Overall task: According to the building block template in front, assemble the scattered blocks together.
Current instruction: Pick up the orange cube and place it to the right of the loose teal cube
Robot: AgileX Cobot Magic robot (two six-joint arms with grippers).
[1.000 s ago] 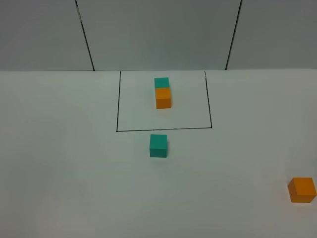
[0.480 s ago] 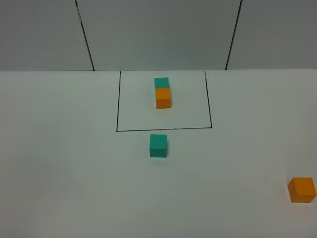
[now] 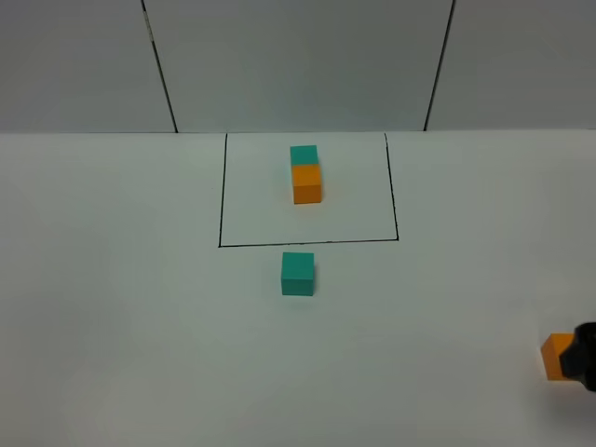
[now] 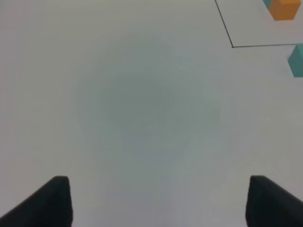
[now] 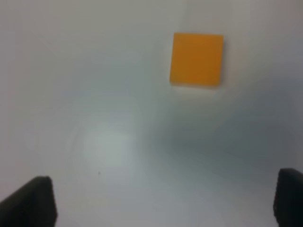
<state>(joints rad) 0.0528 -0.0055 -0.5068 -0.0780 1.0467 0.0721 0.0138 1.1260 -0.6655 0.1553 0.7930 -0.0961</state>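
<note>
The template, a teal cube [image 3: 304,155] joined to an orange cube [image 3: 307,183], stands inside a black drawn rectangle [image 3: 222,214] at the back middle. The loose teal cube [image 3: 298,274] sits just in front of the rectangle. The loose orange cube [image 3: 556,358] sits at the front right edge, partly covered by my right gripper [image 3: 587,361]. In the right wrist view the orange cube [image 5: 197,59] lies ahead of my open, empty right gripper [image 5: 161,203]. My left gripper [image 4: 163,203] is open and empty over bare table, with the loose teal cube [image 4: 297,60] far off at the frame's edge.
The white table [image 3: 140,326] meets a grey panelled wall [image 3: 298,65] at the back. The left wrist view shows a corner of the black rectangle [image 4: 232,46] and the template's orange cube [image 4: 284,9].
My right gripper has come into the exterior view at the right edge and now covers part of the loose orange cube. The cubes have not moved.
</note>
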